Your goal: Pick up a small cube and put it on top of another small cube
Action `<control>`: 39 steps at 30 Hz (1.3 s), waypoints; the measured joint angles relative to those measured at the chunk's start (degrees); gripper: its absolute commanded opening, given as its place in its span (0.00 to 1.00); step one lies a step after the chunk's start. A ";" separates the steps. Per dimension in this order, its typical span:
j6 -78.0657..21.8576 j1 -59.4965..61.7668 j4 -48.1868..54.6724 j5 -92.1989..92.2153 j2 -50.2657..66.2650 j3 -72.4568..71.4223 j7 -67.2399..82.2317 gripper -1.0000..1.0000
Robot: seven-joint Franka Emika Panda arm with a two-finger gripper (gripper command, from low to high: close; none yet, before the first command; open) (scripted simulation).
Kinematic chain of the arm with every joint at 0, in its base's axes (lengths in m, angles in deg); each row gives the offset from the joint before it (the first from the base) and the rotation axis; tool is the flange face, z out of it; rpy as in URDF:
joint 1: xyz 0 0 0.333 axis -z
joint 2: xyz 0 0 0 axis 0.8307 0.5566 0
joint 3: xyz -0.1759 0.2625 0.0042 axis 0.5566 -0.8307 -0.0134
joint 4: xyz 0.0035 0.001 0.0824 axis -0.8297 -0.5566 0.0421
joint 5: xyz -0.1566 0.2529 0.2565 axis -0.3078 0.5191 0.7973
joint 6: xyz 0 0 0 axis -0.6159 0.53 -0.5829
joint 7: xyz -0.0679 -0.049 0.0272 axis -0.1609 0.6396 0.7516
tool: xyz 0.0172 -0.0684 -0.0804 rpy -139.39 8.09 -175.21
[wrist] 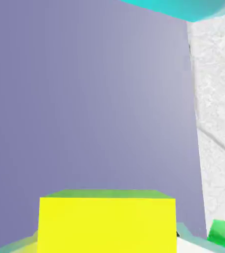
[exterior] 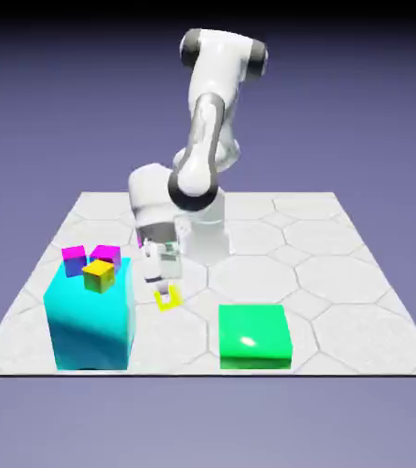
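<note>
Exterior view: your white two-finger gripper (exterior: 164, 289) was closed on the small plain lemon-yellow cube (wrist: 107, 225); swinging low risked clipping the tall cyan block (exterior: 90, 315).

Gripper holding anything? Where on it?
Yes: the lemon-yellow cube, between the fingertips, by two opposite sides. How far down the sides they reach can't be told.

White tabletop (exterior: 348, 283) — cyan block (exterior: 90, 320) and green block (exterior: 254, 335) on it.

White rounded arm (exterior: 207, 128), dark grey joint bands.
</note>
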 measured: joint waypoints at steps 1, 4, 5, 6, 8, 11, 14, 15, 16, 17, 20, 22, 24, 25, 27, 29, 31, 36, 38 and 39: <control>-1.26 -0.21 0.62 -2.28 0.10 1.03 -2.49 0.00; -5.06 -0.85 2.47 -9.13 0.41 4.14 -9.94 0.00; -6.32 -1.07 3.08 -11.41 0.52 5.17 -12.43 0.00; -7.58 -1.28 3.70 -13.69 0.62 6.21 -14.91 0.00; -10.11 -1.71 4.93 -18.26 0.83 8.28 -19.89 0.00; -13.90 -2.35 6.78 -25.11 1.14 11.38 -27.35 0.00; -17.70 -2.99 8.63 -31.98 1.45 14.49 -34.83 0.00; -18.96 -3.20 9.25 -34.27 1.55 15.52 -37.32 0.00; -20.23 -3.42 9.86 -36.56 1.65 16.56 -39.82 0.00; -21.49 -3.63 10.48 -38.86 1.76 17.59 -42.32 0.00; -25.29 -4.27 12.33 -45.75 2.07 20.70 -49.81 0.00; -27.82 -4.70 13.56 -50.34 2.27 22.77 -54.80 0.00; -30.35 -5.13 14.79 -54.94 2.48 24.84 -59.80 0.00; -31.62 -5.34 15.41 -57.24 2.58 25.88 -62.29 0.00; -34.15 -5.77 16.64 -61.84 2.79 27.95 -67.29 0.00; -36.68 -6.20 17.87 -66.43 3.00 30.02 -72.28 0.00; -39.21 -6.63 19.11 -71.03 3.20 32.09 -77.27 0.00; -40.79 -3.12 19.74 -76.28 2.46 29.81 -82.61 0.00; -40.07 0.77 19.25 -77.38 1.53 25.66 -83.45 0.00; -39.72 2.72 19.01 -77.93 1.07 23.59 -83.87 0.00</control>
